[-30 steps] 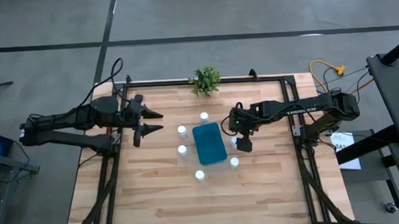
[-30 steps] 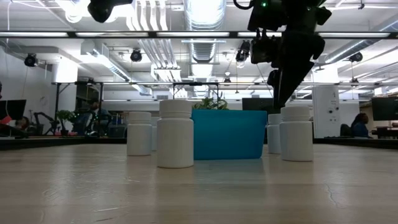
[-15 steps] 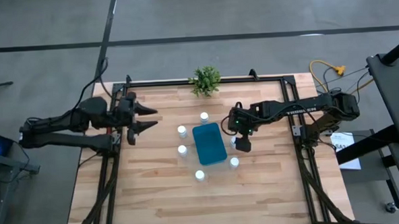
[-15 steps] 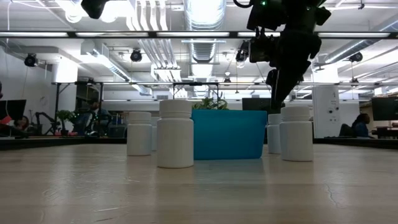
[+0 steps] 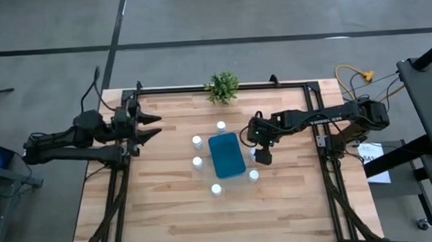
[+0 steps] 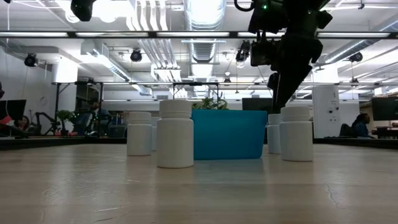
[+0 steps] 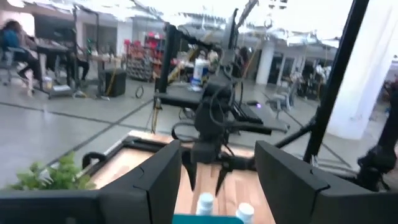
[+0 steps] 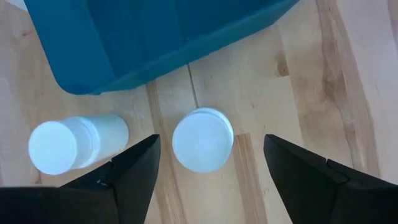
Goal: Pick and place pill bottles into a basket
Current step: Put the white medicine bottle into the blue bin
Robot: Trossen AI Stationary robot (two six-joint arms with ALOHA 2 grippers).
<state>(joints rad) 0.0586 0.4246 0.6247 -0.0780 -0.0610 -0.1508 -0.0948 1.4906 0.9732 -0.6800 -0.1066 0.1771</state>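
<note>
R end effector [image 5: 259,154] hangs over the desk [image 5: 169,210] just beside the basket's right edge, fingers [image 8: 311,180] spread wide w/ nothing between them yet. Straight below it, in the right wrist view, one pill bottle [image 8: 202,139] stands upright, cap facing the camera, centred in the gap between the fingers but not touched. A 2nd bottle [image 8: 68,144] sits near it, also close to the basket wall [image 8: 155,56].

Basket [image 5: 226,155] is mid-desk, teal-blue, long axis running front to back; no bottles visible inside from above. Other bottles stand around it: one at the far end [image 5: 220,126], two along its left side [image 5: 196,141] [image 5: 197,162], one near the front left corner [image 5: 216,188], one at the front right [image 5: 253,175]. All upright, all apart from the basket.

L end effector [image 5: 152,124] is at the desk's left edge, well apart from bottles & basket, fingers parted, empty, pointing toward the centre. Small potted plant [image 5: 222,85] at the far edge of the desk.

Low view: bottles [image 6: 175,133] upright in front of the basket [image 6: 229,134], R arm coming down from above.
</note>
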